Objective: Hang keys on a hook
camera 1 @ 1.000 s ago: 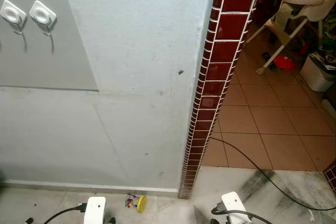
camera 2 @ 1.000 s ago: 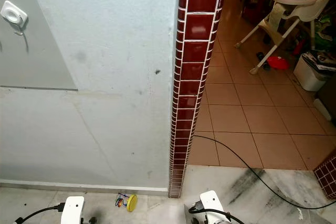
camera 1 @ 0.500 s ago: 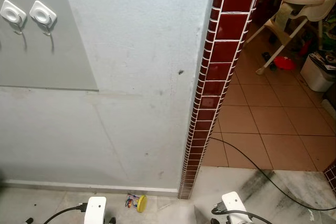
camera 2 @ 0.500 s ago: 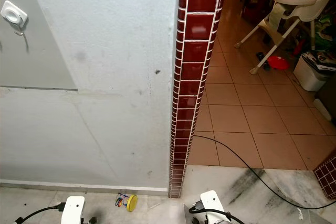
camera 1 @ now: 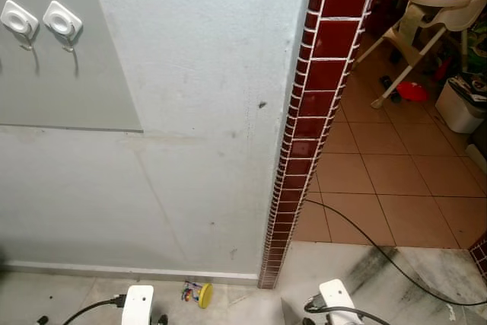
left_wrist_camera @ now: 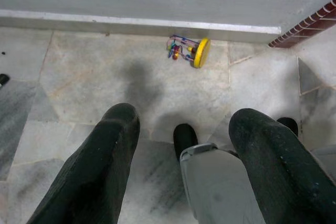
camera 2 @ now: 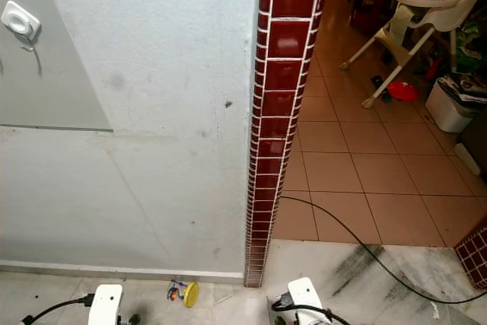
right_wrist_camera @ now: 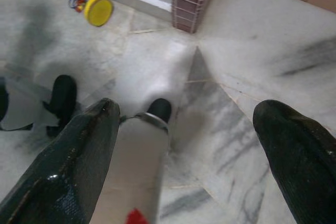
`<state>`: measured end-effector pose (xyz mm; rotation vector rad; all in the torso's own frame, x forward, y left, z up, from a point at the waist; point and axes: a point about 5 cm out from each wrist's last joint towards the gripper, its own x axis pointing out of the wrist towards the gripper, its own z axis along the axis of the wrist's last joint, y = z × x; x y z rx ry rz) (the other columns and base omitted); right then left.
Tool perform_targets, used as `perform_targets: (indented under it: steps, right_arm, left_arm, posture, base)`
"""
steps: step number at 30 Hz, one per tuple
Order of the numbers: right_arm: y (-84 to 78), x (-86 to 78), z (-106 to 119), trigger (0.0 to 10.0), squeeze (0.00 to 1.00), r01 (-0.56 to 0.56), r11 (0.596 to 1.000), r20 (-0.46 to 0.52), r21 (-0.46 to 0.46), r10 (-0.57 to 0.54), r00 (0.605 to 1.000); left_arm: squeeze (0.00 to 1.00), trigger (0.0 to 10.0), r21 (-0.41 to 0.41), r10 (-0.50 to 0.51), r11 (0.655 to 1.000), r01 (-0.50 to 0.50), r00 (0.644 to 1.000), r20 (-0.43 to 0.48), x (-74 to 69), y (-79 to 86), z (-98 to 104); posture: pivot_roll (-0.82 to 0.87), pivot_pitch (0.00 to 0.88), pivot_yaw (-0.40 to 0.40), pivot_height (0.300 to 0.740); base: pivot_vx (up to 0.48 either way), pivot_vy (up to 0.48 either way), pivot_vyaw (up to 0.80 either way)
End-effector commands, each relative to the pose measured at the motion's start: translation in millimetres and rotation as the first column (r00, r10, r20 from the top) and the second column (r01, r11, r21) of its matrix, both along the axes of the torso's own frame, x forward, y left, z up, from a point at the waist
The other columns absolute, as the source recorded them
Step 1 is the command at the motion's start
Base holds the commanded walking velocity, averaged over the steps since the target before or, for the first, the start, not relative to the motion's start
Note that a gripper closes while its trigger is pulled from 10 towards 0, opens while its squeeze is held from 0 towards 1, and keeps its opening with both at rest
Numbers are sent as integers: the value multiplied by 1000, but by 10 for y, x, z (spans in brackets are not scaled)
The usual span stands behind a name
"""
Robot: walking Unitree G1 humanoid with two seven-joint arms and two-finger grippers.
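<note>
1. Keys [camera 1: 197, 293]: on marble floor [camera 1: 46, 294] at foot of pale wall [camera 1: 198, 74], ~6 o'clock in head view. Yellow round fob w/ small coloured bits on a ring, standing on edge, just beside white skirting. Also seen in L wrist view [left_wrist_camera: 190, 51] at ~12-1 o'clock, and R wrist view [right_wrist_camera: 93, 7] at ~10-11 o'clock.
2. Hooks: two white square wall hooks [camera 1: 61, 20] on grey panel [camera 1: 68, 81], ~10 o'clock, well apart from keys. Both hooks bare.
3. Left gripper [left_wrist_camera: 186, 177]: hangs low over floor, fingers [left_wrist_camera: 94, 171] spread wide, holding nothing. Keys well ahead of tips, no contact.
4. Right gripper [right_wrist_camera: 194, 161]: also low over floor, fingers [right_wrist_camera: 68, 166] spread wide, nothing between.
5. Red tiled wall edge [camera 1: 304, 127] runs 12 to 6 o'clock, right of keys.
6. Black cable [camera 1: 380, 253] across floor at ~4 o'clock.
7. High chair [camera 1: 426, 13] on terracotta tile floor at ~1-2 o'clock, far off.
</note>
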<state>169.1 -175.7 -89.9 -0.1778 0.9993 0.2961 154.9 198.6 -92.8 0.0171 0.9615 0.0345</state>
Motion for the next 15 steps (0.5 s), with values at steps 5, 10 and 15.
perform_targets:
  steps: [5, 10, 15]
  right_arm:
    - [18, -40, -16, 10000, 0, -21, 1000, -7, 3, 21, 1000]
    - [15, -60, -25, 10000, 0, -26, 1000, -12, -3, 26, 1000]
    - [15, -63, -26, 10000, 0, -35, 999, -13, -9, 35, 999]
  left_arm:
    - [0, 10000, 13, -4, 1000, 4, 1000, -10, -39, 7, -14]
    - [0, 10000, 14, -9, 1000, 9, 1000, -16, -58, 1, -22]
    - [0, 10000, 16, -12, 1000, 12, 1000, -21, -77, -6, -31]
  posture:
    - [-67, 0, -3, 740]
    - [-68, 0, -6, 740]
    - [-67, 0, -7, 740]
  base:
    - [0, 0, 800]
    - [0, 0, 800]
    - [0, 0, 800]
